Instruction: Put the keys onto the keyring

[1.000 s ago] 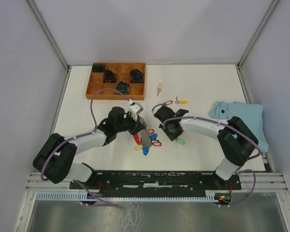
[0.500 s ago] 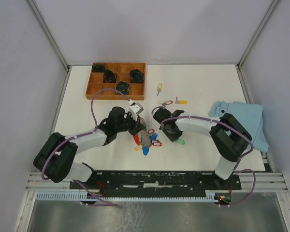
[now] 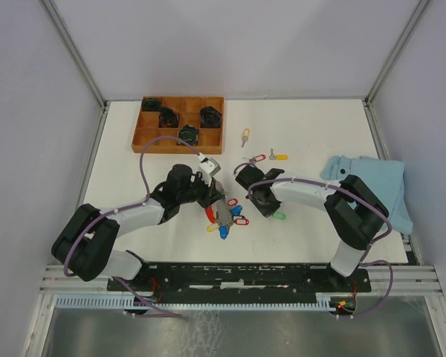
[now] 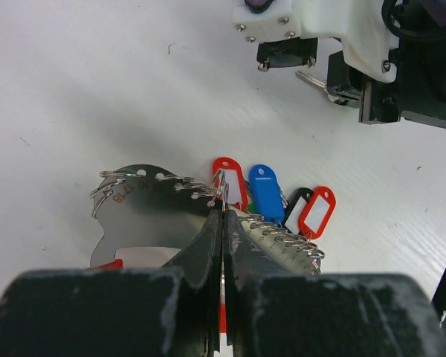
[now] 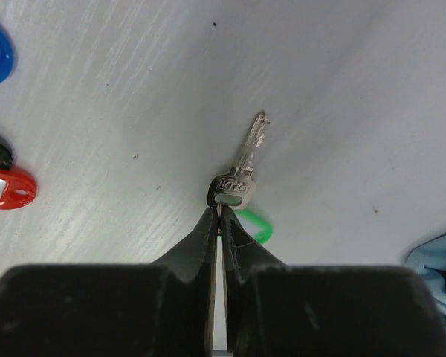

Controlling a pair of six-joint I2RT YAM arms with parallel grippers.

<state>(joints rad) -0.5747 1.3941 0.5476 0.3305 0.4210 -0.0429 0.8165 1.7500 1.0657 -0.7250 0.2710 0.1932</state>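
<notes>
The step in hand is picking up one key to bring it to the bunch.

The left tool (image 4: 223,213) is clenched on the keyring (image 4: 145,195). It pinches the edge of the shiny metal band, right where the little wire loops sit. The keyring lies near the middle of the surface (image 3: 320,134), with red and blue tags spread out beside it.

The right tool (image 5: 221,213) is low on the surface, at about 3 o'clock from the keyring and close to it. Its two fingers are squeezed together on the head of the green-tag key (image 5: 247,152). The key blade points away from the tool toward 1 o'clock. The green tag (image 5: 256,225) pokes out just beside the fingers.

Next, I think the right tool has to lift this key and carry it toward 9 o'clock, over to the keyring. The left tool has to hold the keyring steady. The small ring on the key must meet the band, and that needs a slow, careful push.

A red-tag key (image 3: 257,158) and yellow-tag keys (image 3: 280,157) wait at about 12 o'clock from the right tool.
</notes>
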